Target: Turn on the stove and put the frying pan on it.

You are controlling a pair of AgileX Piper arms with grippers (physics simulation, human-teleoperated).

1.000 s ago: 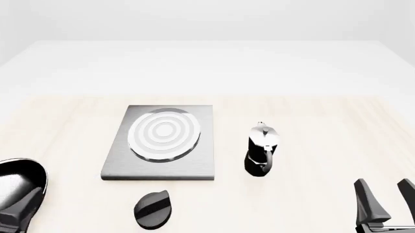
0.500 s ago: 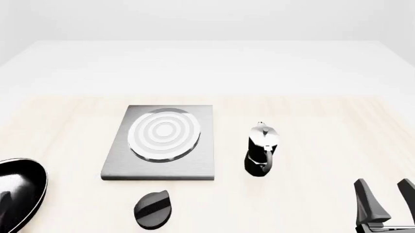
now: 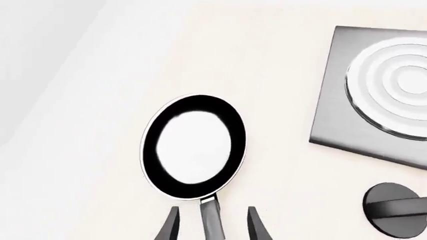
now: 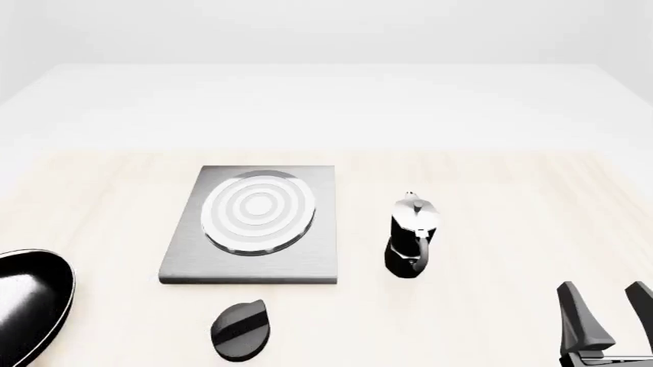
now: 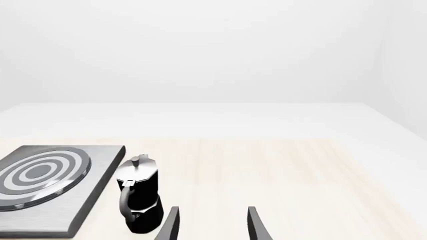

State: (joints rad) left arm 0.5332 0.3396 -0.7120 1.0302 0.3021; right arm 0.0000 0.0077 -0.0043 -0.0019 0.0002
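Observation:
The stove (image 4: 306, 256) is a flat grey plate with a ringed burner (image 4: 258, 210), and its black oval knob (image 4: 243, 330) lies separately on the table in front of it. The frying pan (image 4: 30, 306) rests on the table at the far left, cut by the picture's edge. In the left wrist view the pan (image 3: 193, 147) shows its pale inside. Its handle (image 3: 210, 222) runs between the spread fingers of my open left gripper (image 3: 212, 210), with gaps on both sides. My right gripper (image 4: 602, 289) stands open and empty at the near right.
A black-and-silver moka pot (image 4: 412, 233) stands just right of the stove, between it and the right gripper, and also shows in the right wrist view (image 5: 139, 197). The pale wooden table (image 4: 510, 191) ends at a far edge against a white background.
The left arm, seen over the pan at the bottom left a second ago, has dropped out of the front view. The pan, the stove, the knob and the right gripper have not moved.

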